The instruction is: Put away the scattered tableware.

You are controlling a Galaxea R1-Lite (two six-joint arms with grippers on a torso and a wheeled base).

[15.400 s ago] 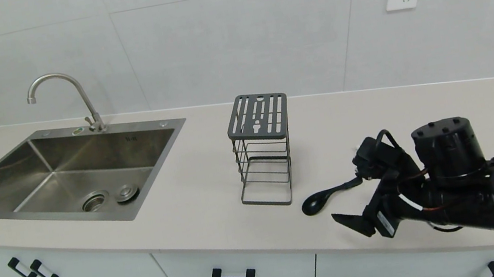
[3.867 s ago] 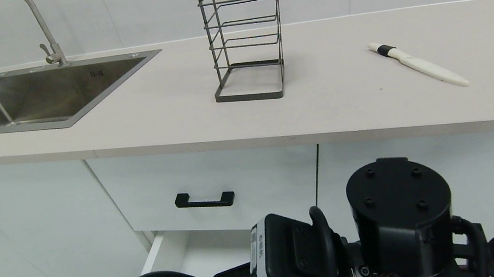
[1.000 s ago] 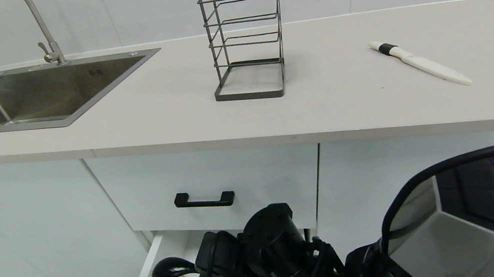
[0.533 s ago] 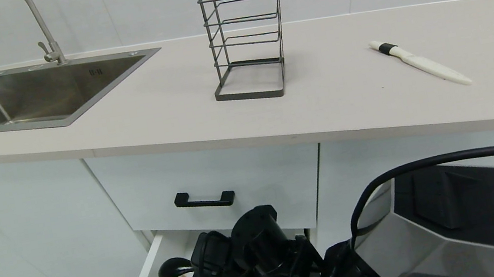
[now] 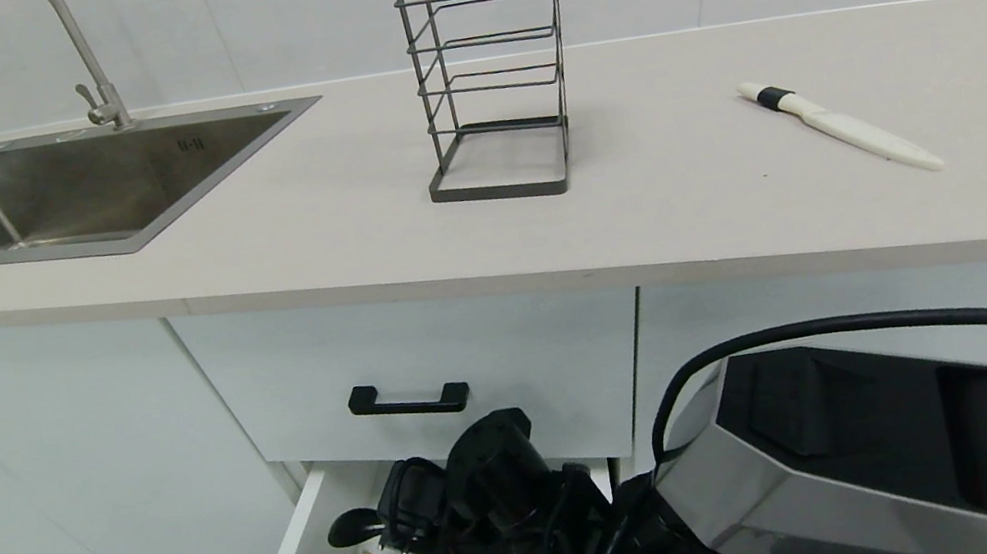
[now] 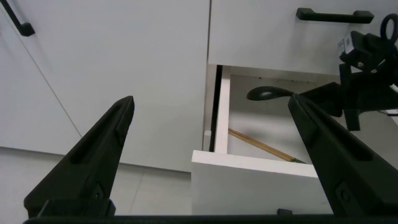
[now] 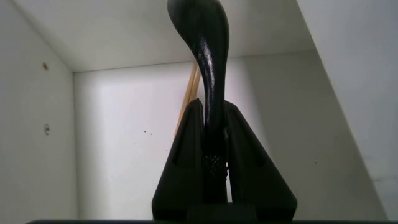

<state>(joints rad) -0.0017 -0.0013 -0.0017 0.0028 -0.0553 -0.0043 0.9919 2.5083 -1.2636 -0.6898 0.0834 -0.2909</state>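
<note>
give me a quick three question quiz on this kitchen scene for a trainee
1. True or false: the right pincer is shut on the black spoon.
2. Where does the white knife lie? A in a bowl; B on the counter; C on a plate.
3. Fill the gap: the spoon is held over the open ____.

Key: 1 true; 2 B; 3 drawer.
</note>
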